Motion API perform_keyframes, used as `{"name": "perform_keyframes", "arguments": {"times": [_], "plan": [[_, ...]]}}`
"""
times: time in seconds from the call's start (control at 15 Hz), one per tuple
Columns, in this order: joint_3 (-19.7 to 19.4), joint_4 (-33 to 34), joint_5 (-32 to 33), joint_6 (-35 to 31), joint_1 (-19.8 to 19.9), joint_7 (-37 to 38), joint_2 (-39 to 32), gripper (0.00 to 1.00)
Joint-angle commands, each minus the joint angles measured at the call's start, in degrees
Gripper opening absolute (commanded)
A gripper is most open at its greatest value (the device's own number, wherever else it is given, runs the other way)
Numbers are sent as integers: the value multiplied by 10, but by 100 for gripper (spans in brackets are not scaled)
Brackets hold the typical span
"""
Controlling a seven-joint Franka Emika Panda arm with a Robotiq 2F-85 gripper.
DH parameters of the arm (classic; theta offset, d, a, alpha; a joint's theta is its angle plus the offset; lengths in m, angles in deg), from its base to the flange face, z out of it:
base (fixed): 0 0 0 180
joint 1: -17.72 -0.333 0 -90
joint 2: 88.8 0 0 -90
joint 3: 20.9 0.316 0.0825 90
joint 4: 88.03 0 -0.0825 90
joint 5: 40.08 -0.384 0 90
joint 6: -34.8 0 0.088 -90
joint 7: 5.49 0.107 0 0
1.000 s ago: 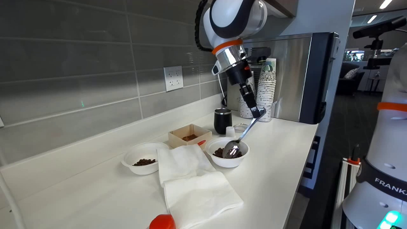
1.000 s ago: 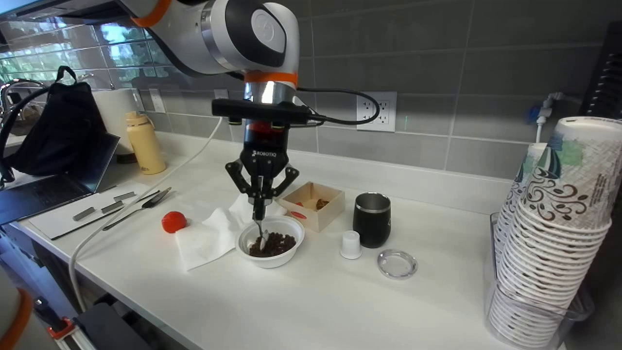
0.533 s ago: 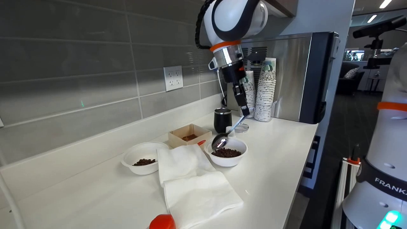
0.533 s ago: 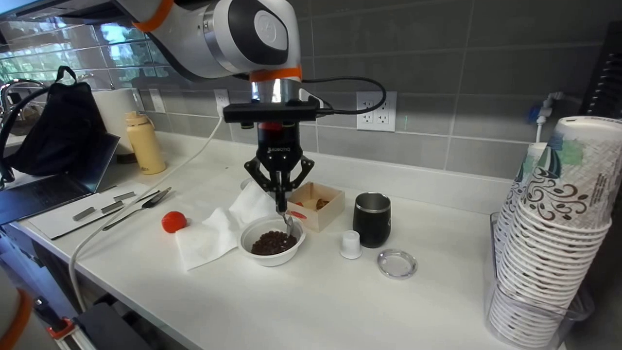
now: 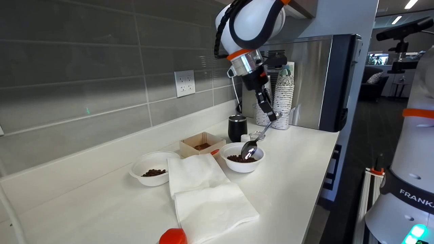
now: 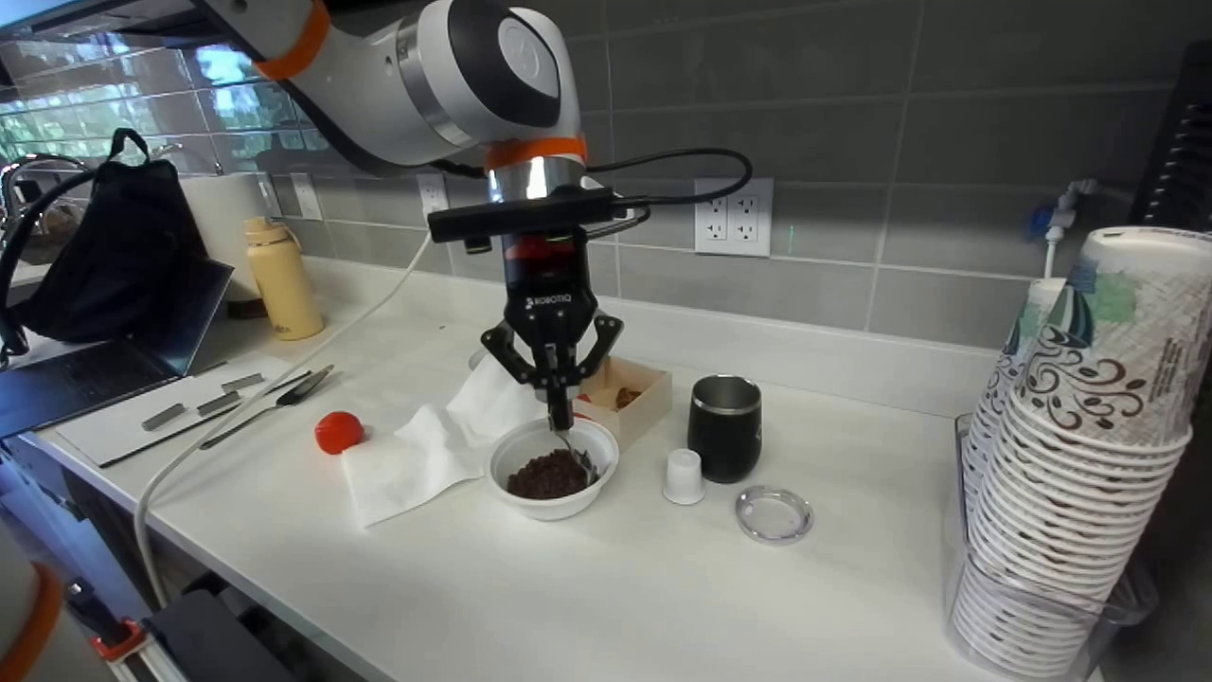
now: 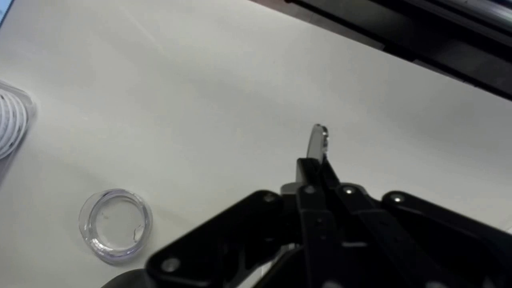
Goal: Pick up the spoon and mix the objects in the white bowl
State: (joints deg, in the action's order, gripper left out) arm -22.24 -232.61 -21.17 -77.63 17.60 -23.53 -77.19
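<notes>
My gripper point(image 5: 272, 117) is shut on the handle end of a metal spoon point(image 5: 249, 149). The fingertips point down above the bowl in both exterior views, and the gripper point(image 6: 561, 414) stands over the bowl's back side. The spoon point(image 6: 579, 458) slants down, its head inside the white bowl point(image 5: 241, 167) at or just in the small dark brown pieces point(image 6: 547, 475). How deep its tip sits is hard to tell. In the wrist view the handle tip point(image 7: 317, 141) sticks out past the closed gripper point(image 7: 318, 166); the bowl is hidden there.
A second white bowl point(image 5: 153, 180) with brown pieces stands beyond white napkins point(image 5: 215, 206). A wooden box point(image 5: 202, 144), black tumbler point(image 6: 724, 431), white pod point(image 6: 684, 476) and clear lid point(image 6: 775, 514) stand near the bowl. Cup stacks point(image 6: 1070, 455) and a red object point(image 6: 339, 433) lie farther off.
The spoon swung toward the second bowl's side, then back, and its head moved across the brown pieces. The white bowl has slid slightly away from the napkins. The gripper stayed shut on the spoon.
</notes>
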Motion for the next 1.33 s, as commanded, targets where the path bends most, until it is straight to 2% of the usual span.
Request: {"name": "perform_keyframes", "arguments": {"times": [0.0, 0.27, 0.53, 1.0, 1.27], "plan": [[-6, 16, -50, 64, -6, -41, -2, 1], [-19, 30, -129, 99, -6, -88, -14, 1], [-24, 31, -167, 86, -2, -97, -24, 1], [-8, 18, -96, 29, -1, -43, -16, 1], [-6, 22, -88, 51, -3, -48, -2, 1]]}}
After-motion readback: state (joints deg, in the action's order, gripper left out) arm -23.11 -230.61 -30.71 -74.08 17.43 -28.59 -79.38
